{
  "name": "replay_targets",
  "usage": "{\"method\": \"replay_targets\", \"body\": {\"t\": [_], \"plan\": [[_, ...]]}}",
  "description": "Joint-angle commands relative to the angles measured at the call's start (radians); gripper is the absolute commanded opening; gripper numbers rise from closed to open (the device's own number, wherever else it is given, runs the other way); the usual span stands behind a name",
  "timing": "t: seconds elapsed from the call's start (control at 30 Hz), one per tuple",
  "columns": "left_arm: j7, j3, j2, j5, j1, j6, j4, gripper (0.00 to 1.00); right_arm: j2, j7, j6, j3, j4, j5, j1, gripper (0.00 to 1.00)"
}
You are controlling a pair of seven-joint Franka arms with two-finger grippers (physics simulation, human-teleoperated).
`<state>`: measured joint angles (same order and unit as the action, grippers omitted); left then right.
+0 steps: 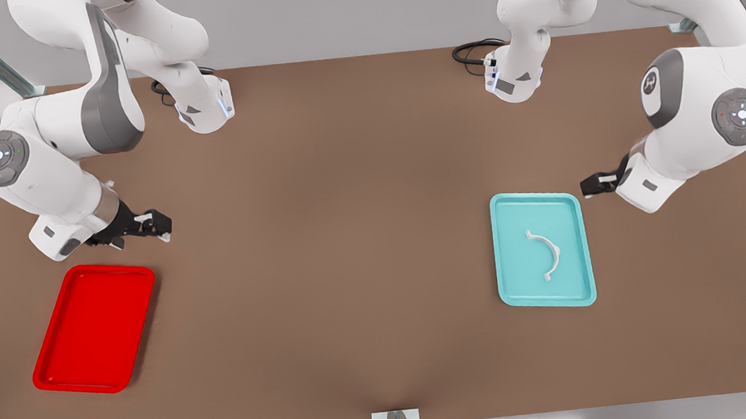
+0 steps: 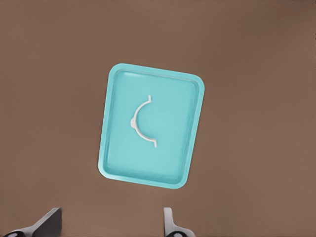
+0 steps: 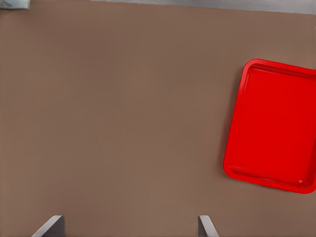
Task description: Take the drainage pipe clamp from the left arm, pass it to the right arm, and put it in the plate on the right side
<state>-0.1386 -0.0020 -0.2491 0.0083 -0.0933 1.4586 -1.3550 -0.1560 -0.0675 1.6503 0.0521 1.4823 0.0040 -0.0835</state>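
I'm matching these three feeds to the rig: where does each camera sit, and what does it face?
Front view: above the table, facing both arms; left gripper beside the teal tray, right gripper near the red plate.
Left wrist view: on the left arm, looking down at the drainage pipe clamp in the teal tray; open fingertips show.
Right wrist view: on the right arm, over table and red plate; open fingertips show.
Shared: front and left wrist views show the clamp.

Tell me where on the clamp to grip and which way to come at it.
Grip the clamp mid-arc, coming straight down with the left gripper, one finger inside the curve and one outside. It seems to lie flat in the teal tray, well clear of the rim, and the strap is thin there; the flared tabs look awkward.
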Motion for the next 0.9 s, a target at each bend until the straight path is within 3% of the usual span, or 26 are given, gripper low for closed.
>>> {"method": "replay_targets", "body": {"t": [0.0,0.07,0.17,0.23,0.37,0.57,0.87], "plan": [[0.221,0.002,-0.004,0.005,-0.002,0.054,0.000,1.00,0.001,-0.035,0.037,0.000,0.000,0.001,-0.001,1.00],[-0.011,0.004,-0.009,-0.004,-0.002,0.075,-0.036,1.00,0.001,-0.035,0.037,0.000,0.000,0.001,-0.001,1.00],[-0.787,0.002,-0.007,-0.011,-0.003,0.511,-0.320,1.00,0.001,-0.035,0.037,0.000,-0.002,0.001,-0.001,1.00],[-1.004,0.002,-0.016,-0.011,-0.003,0.771,-0.473,1.00,0.001,-0.035,0.037,0.000,-0.002,0.001,-0.001,1.00],[-1.263,0.004,-0.087,-0.013,0.018,1.075,-0.627,1.00,0.001,-0.035,0.037,0.000,-0.002,0.001,-0.001,1.00],[-1.213,0.004,-0.114,-0.007,0.032,1.134,-0.704,1.00,0.001,-0.035,0.037,0.000,0.000,0.001,-0.001,1.00],[-0.500,0.004,-0.170,-0.007,0.023,1.120,-0.681,1.00,0.001,-0.035,0.037,0.000,0.000,0.001,-0.001,1.00]]}}
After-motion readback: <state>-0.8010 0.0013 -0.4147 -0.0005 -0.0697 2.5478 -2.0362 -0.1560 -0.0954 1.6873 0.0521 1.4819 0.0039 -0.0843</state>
